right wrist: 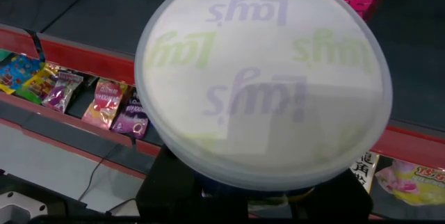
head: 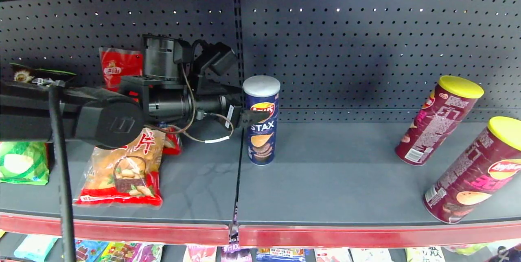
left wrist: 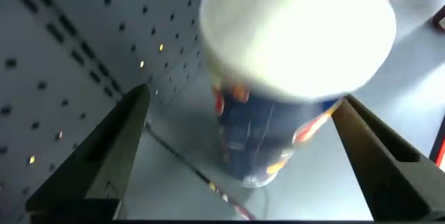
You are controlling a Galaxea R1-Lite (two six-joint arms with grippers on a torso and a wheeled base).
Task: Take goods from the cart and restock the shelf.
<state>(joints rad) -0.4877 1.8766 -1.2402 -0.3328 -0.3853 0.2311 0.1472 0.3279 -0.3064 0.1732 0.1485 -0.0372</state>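
The blue chips can [head: 261, 132] is standing upright on the shelf [head: 346, 180], near the middle and a little toward the back. Your left gripper [head: 256, 116] is sitting around it with its fingers [left wrist: 104, 161] spread wide, one on each side. On one side there is a gap between finger and can. So I think this can is already put down, and you are about to close the gripper on it.

Your right gripper [right wrist: 250, 200] is holding a second chips can [right wrist: 264, 78] with a white lid, near the shelf's red front edge [head: 366, 235]. That one is not on the shelf yet, so it is your next job. I think it could go just right of the blue can.

Farther right, two magenta chips cans [head: 437, 121] with yellow lids are standing on the shelf. On the left, a peanut bag [head: 122, 172] is lying flat, with a green bag [head: 22, 162] beside it and a red bag [head: 120, 66] at the back. How many goods are waiting in the cart, I cannot tell.
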